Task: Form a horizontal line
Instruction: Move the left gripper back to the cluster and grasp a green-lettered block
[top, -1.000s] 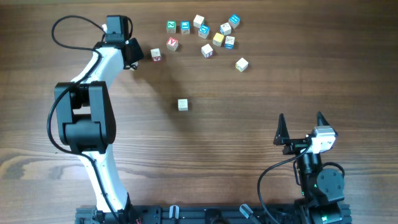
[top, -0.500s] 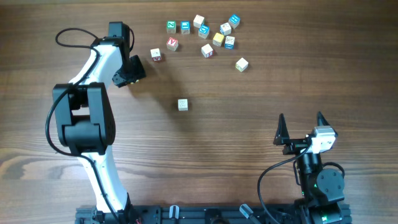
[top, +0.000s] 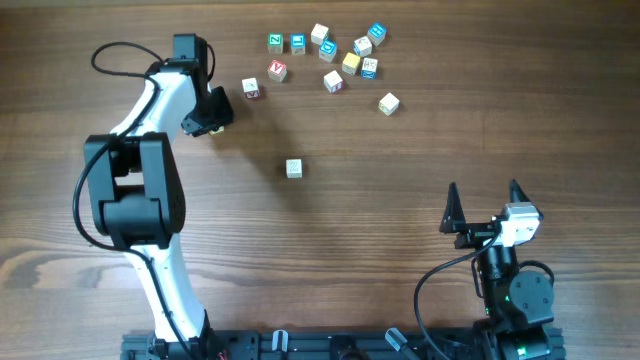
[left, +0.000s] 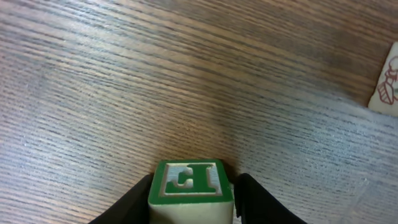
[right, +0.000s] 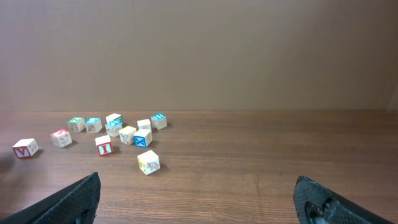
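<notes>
- Green-faced cube (left: 189, 183): one raised green letter inside a green frame, seen upside down, read as F.
- Red-faced cube (top: 277, 70): red letter V on the top face.
- Cube at frame edge (left: 387, 87): red line drawing only, no letter made out.
- Other loose cubes (top: 340, 55): coloured characters noted, too small to be read.

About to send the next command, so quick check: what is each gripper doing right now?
Left gripper: part open around a green-faced letter cube.
Right gripper: open, holding nothing.
</notes>
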